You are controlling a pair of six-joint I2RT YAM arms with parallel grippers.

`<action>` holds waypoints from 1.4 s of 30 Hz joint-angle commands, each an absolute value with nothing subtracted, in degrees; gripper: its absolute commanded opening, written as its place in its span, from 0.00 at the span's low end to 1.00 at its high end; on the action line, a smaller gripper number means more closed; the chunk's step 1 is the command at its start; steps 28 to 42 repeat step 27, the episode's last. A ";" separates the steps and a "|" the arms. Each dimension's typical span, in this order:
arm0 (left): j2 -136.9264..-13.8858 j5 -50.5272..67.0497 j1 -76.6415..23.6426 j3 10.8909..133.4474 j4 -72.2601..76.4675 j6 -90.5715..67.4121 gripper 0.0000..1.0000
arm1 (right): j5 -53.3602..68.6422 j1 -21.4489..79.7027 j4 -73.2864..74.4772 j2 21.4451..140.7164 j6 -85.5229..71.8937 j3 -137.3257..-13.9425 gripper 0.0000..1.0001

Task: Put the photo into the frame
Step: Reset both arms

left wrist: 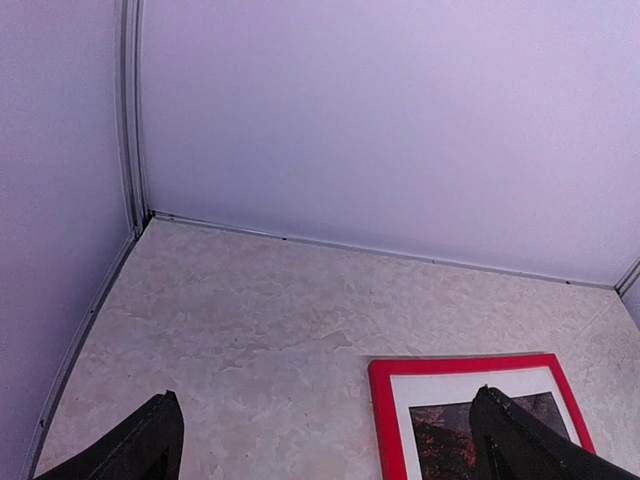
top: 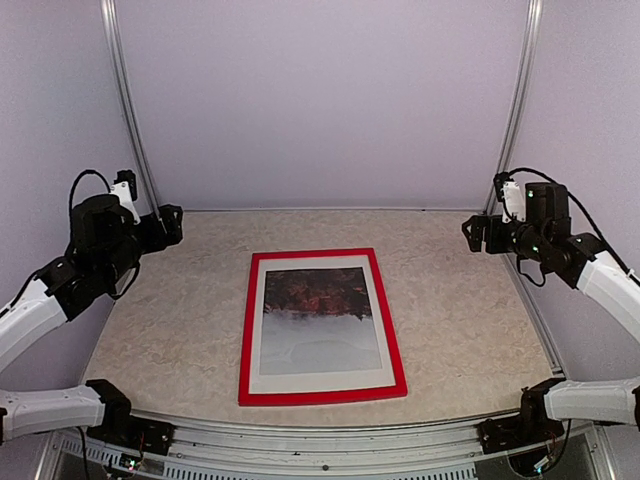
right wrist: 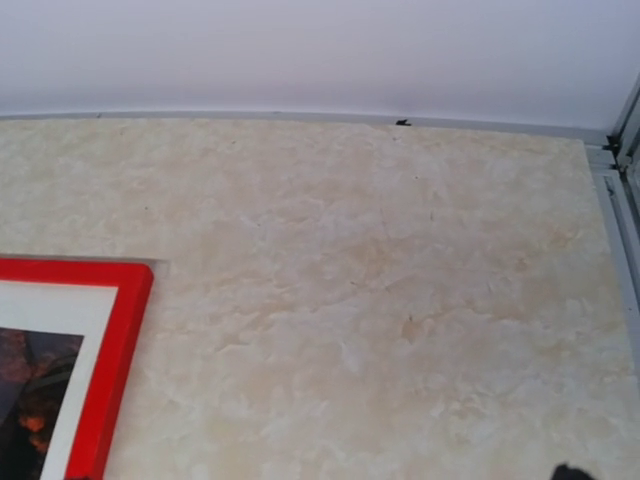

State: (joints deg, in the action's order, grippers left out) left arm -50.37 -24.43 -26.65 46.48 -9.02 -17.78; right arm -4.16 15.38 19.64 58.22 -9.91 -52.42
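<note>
Beige marbled table [top: 170,330], from above: the frame [top: 322,394] is laid flat at centre, the photo [top: 318,318] seated inside it within a white mat [top: 318,382], red foliage far, grey mist near; the left gripper [top: 172,218] and right gripper [top: 472,232] are held at the far left and far right, well apart from it. Left wrist: the fingers [left wrist: 140,445] are spread wide above the table, a far corner of the frame seen beside one. Right wrist: another far corner is shown, but the right jaws' spread cannot be told.
</note>
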 commanded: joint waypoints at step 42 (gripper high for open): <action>-51.22 -23.28 -26.28 44.02 -6.24 -15.75 0.99 | -5.65 15.82 17.83 57.18 -9.84 -51.03 0.99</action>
